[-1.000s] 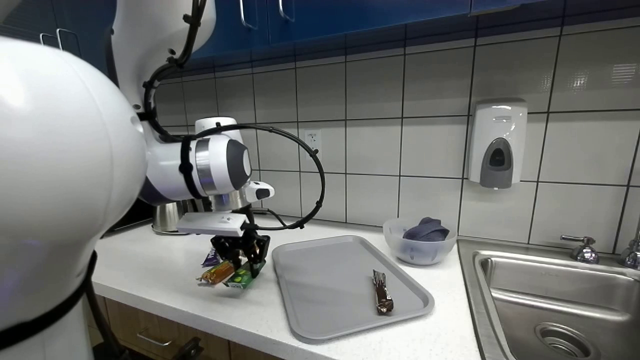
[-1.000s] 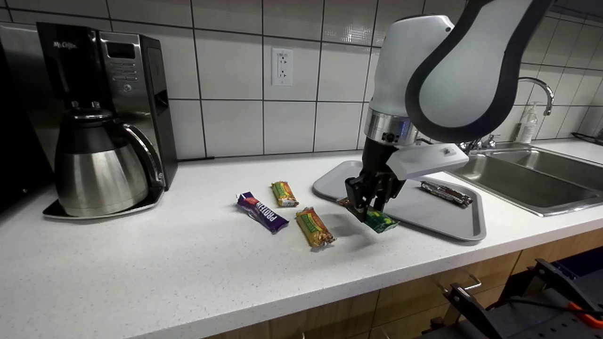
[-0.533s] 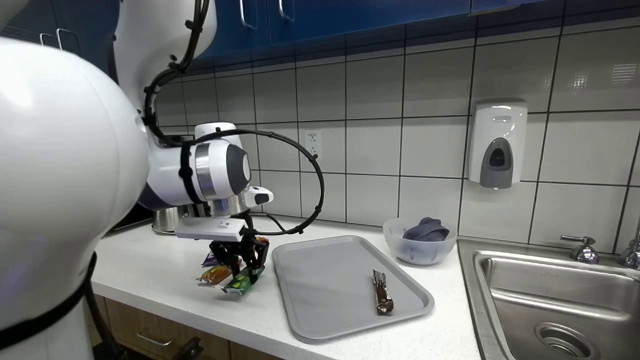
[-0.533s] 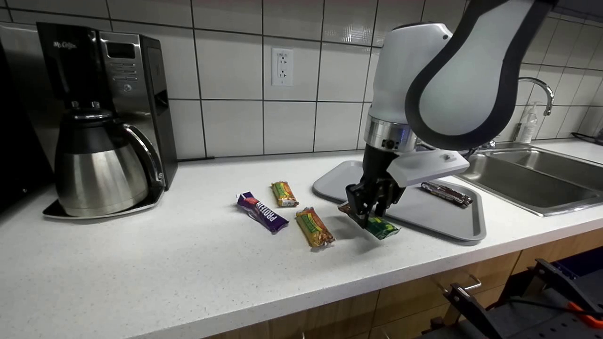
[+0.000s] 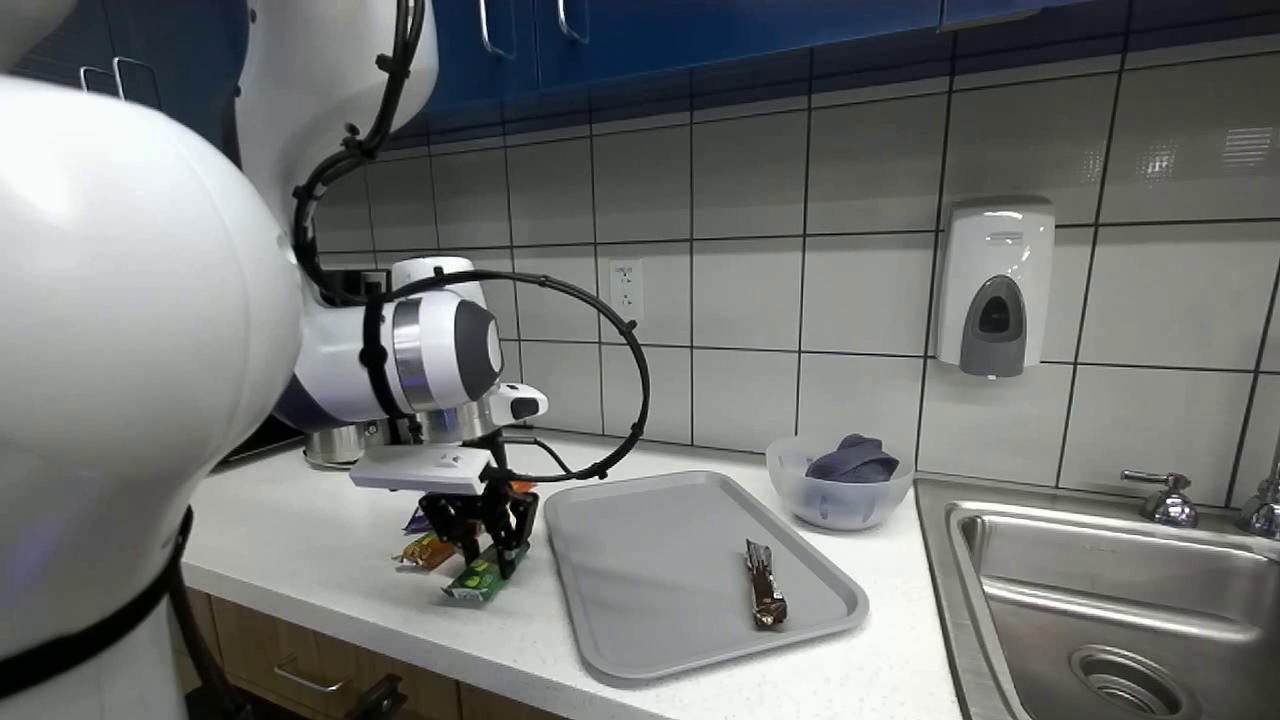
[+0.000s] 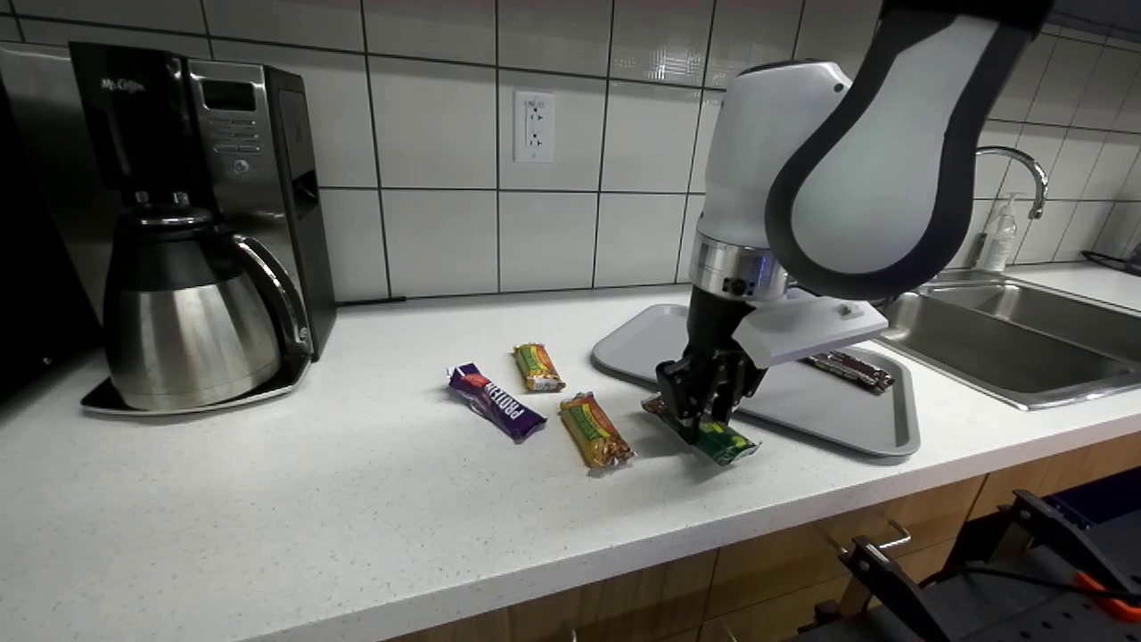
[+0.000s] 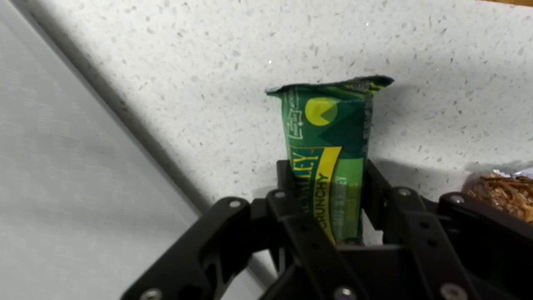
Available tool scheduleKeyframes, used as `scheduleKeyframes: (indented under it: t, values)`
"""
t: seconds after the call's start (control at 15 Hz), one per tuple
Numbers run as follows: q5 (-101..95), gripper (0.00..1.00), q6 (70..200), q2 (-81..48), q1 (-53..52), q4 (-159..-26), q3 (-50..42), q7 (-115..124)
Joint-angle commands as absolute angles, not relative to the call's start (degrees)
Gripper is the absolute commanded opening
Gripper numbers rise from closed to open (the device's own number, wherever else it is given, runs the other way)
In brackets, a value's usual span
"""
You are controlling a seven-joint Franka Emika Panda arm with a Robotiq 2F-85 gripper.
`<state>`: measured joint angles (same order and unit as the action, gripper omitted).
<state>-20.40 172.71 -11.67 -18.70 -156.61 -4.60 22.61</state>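
My gripper (image 6: 707,424) points down and is shut on a green wrapped bar (image 6: 724,443), low over or on the white counter; I cannot tell if the bar touches it. In the wrist view the fingers stand against both sides of the green bar (image 7: 325,125), whose lower end they hide. The grey tray (image 5: 660,560) lies just beside it, with a dark brown bar (image 5: 765,585) on it. On the other side lie an orange-and-green bar (image 6: 595,431), a similar bar (image 6: 537,366) behind it, and a purple bar (image 6: 496,401).
A coffee maker (image 6: 258,178) with a steel carafe (image 6: 192,330) stands at one end of the counter. A translucent bowl (image 5: 840,500) with a blue-grey cloth (image 5: 853,460) stands behind the tray. A steel sink (image 5: 1130,590) lies beyond. A soap dispenser (image 5: 995,290) hangs on the tiled wall.
The arm and gripper have moved downward, and the green bar has come down with them towards the counter. The other bars and the tray have not moved.
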Motion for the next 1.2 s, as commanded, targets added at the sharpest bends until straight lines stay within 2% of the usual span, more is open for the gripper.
scheduleKeyframes:
  t: [0.0, 0.07, 0.4, 1.13]
  values:
    - [-21.33, 0.17, 173.69, -12.75, -20.05, -155.86, -5.65, 24.22]
    - [-21.22, 0.59, 173.61, -12.88, -20.14, -155.80, -5.61, 24.15]
    - [-20.97, 0.98, 173.56, -12.84, -20.46, -155.56, -5.95, 24.10]
    - [-18.66, 1.00, 174.12, -11.02, -18.36, -154.75, -5.69, 22.58]
